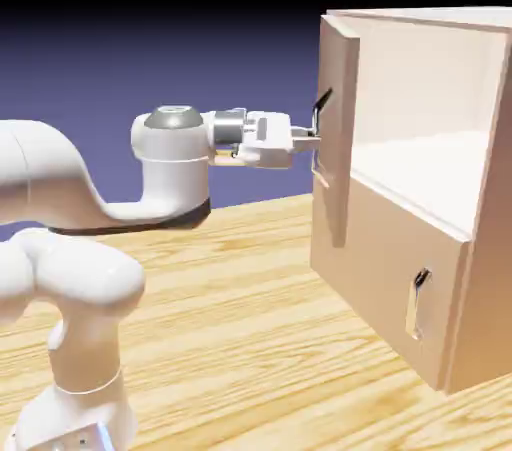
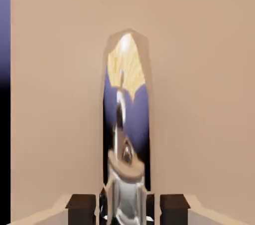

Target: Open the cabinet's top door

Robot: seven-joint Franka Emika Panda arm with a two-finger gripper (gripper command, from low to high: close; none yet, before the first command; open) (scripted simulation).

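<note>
From my remote seat, in the exterior view, the wood-grain table [image 1: 240,309] runs along the six o'clock side. The cabinet [image 1: 400,269] stands on it at three o'clock, its pale interior [image 1: 425,89] showing through the upper opening. The white arm [image 1: 175,169] rises from seven o'clock, bends at nine and reaches toward the cabinet, its wrist close to level.

The top door [image 1: 333,129] is already swung out from the front, at about one o'clock in the exterior view. I have its flat tan face filling most of the hand view, with a strip of backdrop [image 2: 5,34] down the nine o'clock edge. The shorter lower door [image 1: 385,259] sits below the opening, flush with the front, its small handle [image 1: 418,304] at four o'clock.

My gripper [image 1: 309,139] is at the outer face of the top door, open around the long silver handle [image 2: 126,119]. In the hand view the handle runs from just above centre down to six o'clock, shiny, mirroring yellow and blue. Its lower end lies between my dark fingertips [image 2: 174,209], one at five o'clock and the other at seven.
</note>
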